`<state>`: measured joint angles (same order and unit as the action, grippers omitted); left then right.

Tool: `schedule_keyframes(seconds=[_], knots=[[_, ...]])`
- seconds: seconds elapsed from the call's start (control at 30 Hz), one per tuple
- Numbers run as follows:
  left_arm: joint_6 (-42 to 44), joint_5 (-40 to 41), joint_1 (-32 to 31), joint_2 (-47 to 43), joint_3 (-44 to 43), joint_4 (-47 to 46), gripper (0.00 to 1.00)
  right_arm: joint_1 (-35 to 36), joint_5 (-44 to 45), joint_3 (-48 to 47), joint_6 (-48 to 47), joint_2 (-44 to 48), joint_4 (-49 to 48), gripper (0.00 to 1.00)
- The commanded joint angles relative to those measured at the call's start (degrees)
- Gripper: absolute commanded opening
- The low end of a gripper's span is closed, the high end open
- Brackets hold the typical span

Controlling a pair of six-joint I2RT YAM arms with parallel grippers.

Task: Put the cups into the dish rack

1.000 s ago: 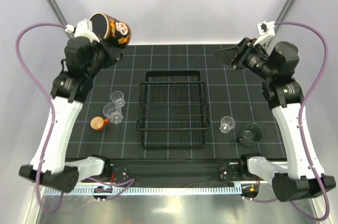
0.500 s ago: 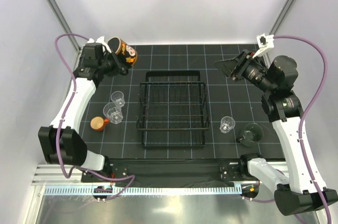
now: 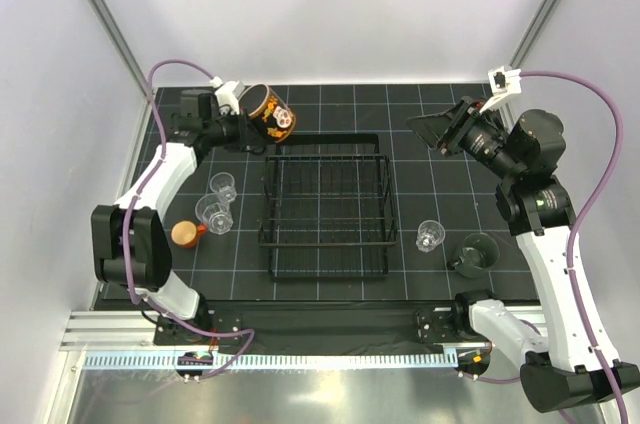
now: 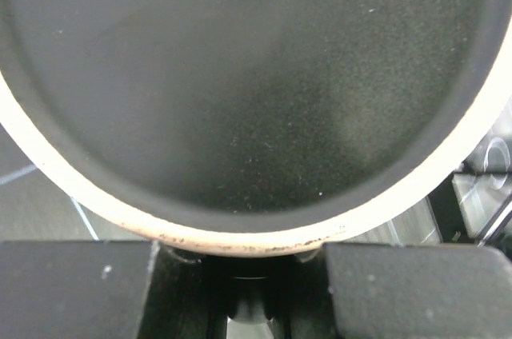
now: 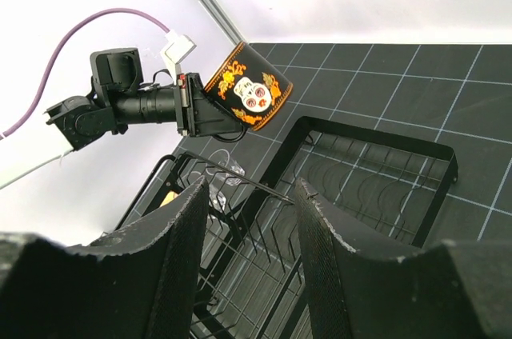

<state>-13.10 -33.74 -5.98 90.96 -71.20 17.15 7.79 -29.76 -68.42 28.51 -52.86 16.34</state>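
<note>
Large mug (image 3: 272, 116) hangs tipped on its side at the upper left of my overhead view, just off the far-left corner of the dish rack (image 3: 268, 206), clamped by its handle by my left gripper (image 3: 246, 114). My right gripper (image 3: 428, 129) sits at upper right, jaws apart, holding nothing.

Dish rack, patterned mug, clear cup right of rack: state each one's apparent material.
Black wire dish rack: likely coated metal, thin rigid rods, matte.
Large dark patterned mug: probably glazed ceramic, thick pale rim, printed skulls.
Small clear cup: glass or plastic; see-through, can't tell which.
</note>
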Motion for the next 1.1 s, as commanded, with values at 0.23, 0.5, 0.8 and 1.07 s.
schedule_keyframes(seconds=[0.23,0.5,0.8,1.07], knots=[[25.64,-9.61,-6.41,3.34,-9.13,5.87,0.00,0.38,1.11,0.40,-0.74,-0.13,-2.28,0.49],[32.00,-11.09,-9.31,6.51,-9.66,8.87,0.00,0.56,0.67,0.48,-0.21,-0.14,-2.10,0.49],[33.49,-1.97,-16.34,12.21,-11.07,8.26,0.00,0.56,0.58,0.92,0.14,-0.40,-2.01,0.49],[29.19,6.40,-18.10,12.84,-10.10,1.31,0.00,0.56,0.58,1.01,-0.12,-0.40,-1.57,0.49]])
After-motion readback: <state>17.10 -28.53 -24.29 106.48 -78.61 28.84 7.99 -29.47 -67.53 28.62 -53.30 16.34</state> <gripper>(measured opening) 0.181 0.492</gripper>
